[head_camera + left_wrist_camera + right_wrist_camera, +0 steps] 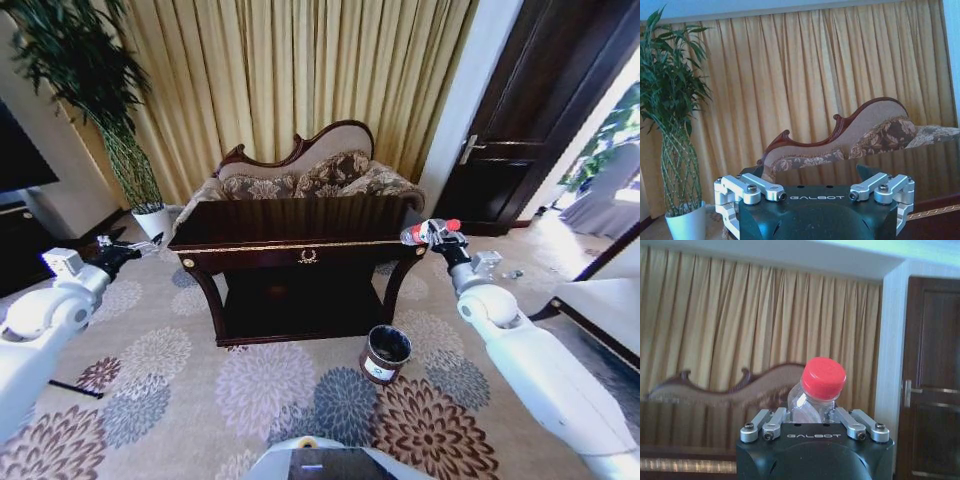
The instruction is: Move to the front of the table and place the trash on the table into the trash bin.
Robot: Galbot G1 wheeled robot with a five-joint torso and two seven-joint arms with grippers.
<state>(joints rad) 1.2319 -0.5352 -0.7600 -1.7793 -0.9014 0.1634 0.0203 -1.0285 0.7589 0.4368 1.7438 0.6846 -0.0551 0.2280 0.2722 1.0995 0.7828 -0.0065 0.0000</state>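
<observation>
The dark-brown table (290, 222) stands straight ahead in the head view, its polished top bare where it shows. My right gripper (436, 236) hovers just off the table's right end, shut on the trash, a clear plastic bottle (428, 232). The right wrist view shows the bottle's red cap (823, 377) rising upright between the jaws. The trash bin (386, 353), round with a black liner, sits on the carpet by the table's right front leg, below and left of that gripper. My left gripper (140, 244) hangs open and empty beyond the table's left end.
A carved-back floral sofa (310, 175) stands close behind the table. A tall plant in a white pot (153, 220) is at the back left. A dark door (530, 110) is at the right, and low furniture (600, 300) lines the right edge. Open carpet lies in front.
</observation>
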